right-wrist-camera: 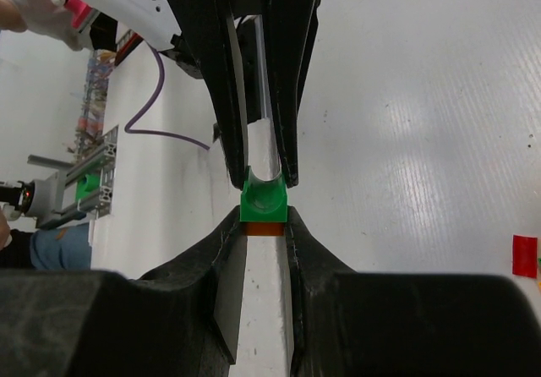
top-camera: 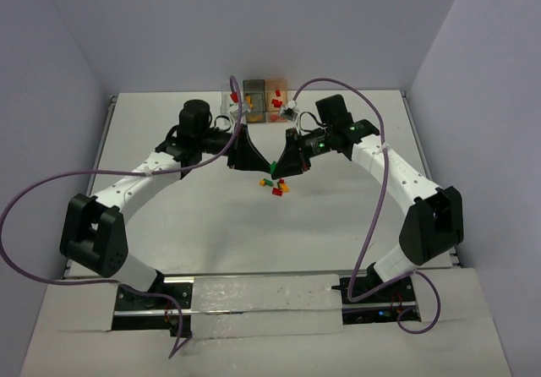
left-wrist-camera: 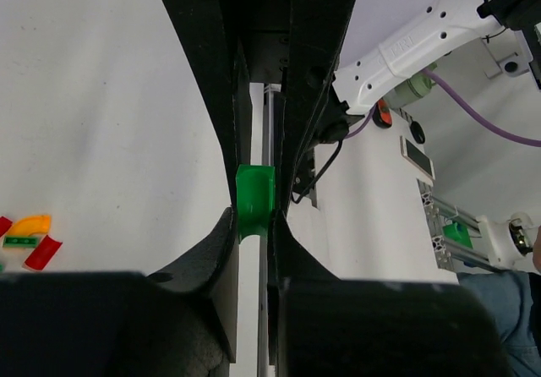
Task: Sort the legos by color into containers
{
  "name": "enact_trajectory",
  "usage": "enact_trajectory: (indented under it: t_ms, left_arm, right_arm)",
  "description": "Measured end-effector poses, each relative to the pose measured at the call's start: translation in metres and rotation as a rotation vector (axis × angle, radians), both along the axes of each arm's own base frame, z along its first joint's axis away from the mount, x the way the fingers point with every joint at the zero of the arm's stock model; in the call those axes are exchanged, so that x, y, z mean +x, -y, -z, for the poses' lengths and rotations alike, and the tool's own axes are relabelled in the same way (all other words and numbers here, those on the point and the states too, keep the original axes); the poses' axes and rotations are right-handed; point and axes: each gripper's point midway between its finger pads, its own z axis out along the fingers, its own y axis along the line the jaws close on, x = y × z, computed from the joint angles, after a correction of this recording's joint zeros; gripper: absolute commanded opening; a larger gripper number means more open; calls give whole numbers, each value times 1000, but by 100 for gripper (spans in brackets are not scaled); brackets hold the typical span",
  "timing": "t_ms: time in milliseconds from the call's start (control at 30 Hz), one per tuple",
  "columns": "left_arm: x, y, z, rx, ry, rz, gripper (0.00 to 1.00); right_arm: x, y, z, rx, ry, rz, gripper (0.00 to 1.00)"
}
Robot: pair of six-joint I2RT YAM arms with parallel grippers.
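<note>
Over the white table (top-camera: 211, 225), between pale grey walls (top-camera: 254, 22), a green lego (left-wrist-camera: 254, 201) is clenched by the left gripper (left-wrist-camera: 254, 218), the attached orange lego (right-wrist-camera: 265, 229) by the right gripper (right-wrist-camera: 266, 221).

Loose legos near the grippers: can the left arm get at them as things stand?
Probably not yet. The left gripper is shut on a green lego attached to the orange lego that the right gripper clamps, so its jaws are taken; the loose legos lie close by, uncovered.

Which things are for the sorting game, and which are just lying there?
For the job: green lego in the left gripper, attached orange lego in the right gripper; loose legos; three containers.
Just lying about: purple cables; metal rail.
</note>
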Motion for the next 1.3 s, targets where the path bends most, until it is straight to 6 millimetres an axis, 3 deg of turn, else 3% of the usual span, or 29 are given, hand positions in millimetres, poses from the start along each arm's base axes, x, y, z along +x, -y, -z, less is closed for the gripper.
enact_trajectory:
  t_ms: [200, 467, 533, 733, 900, 1133, 1300]
  left_arm:
    - [10, -9, -2, -6, -19, -28, 0]
    - [85, -65, 2, 23, 3, -252, 0]
    - [111, -74, 6, 59, 29, -338, 0]
    - [215, -103, 20, 228, 187, -683, 0]
    - [290, -122, 57, 358, 222, -871, 0]
    - [361, -130, 103, 438, 242, -979, 0]
    - [391, -129, 132, 461, 240, -1007, 6]
  right_arm:
    - [4, 0, -1, 1, 28, 9, 0]
    - [14, 12, -3, 2, 29, 52, 0]
    - [20, 16, -2, -10, 29, 79, 0]
    - [44, 21, 13, -93, 18, 197, 0]
    - [72, 25, 15, -148, 40, 308, 0]
    - [113, 32, 6, -180, 89, 446, 0]
    - [132, 35, 7, -204, 103, 507, 0]
